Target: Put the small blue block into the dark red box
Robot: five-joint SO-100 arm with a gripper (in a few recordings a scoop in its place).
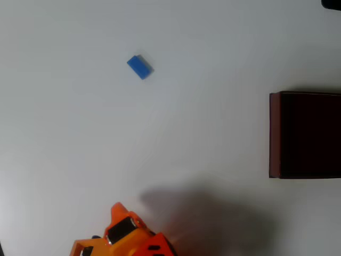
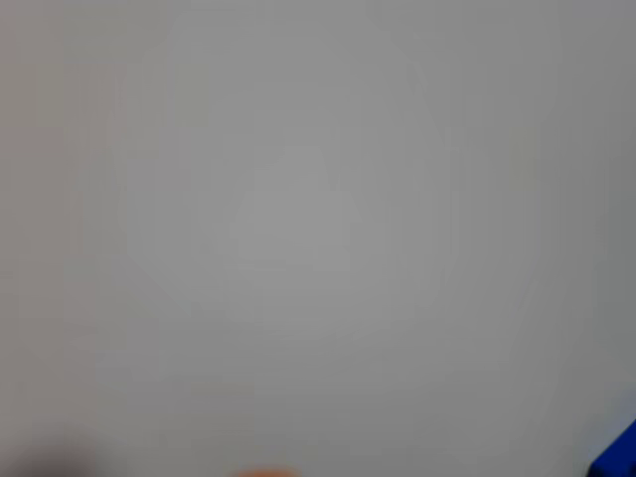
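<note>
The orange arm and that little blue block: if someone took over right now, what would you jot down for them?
Gripper: the orange arm sits at the bottom edge of the overhead view; whether its fingers are open or shut cannot be told. It holds nothing that can be seen.
Small blue block: lying alone on the white table, upper left in the overhead view, far from the arm.
Dark red box: at the right edge, open top, dark inside.
Done: nothing yet.
Left: reach the block, grasp it, carry it to the box, drop it in.

block [image 1: 140, 67] upper left on table [image 1: 213, 53], box [image 1: 305, 135] far right
</note>
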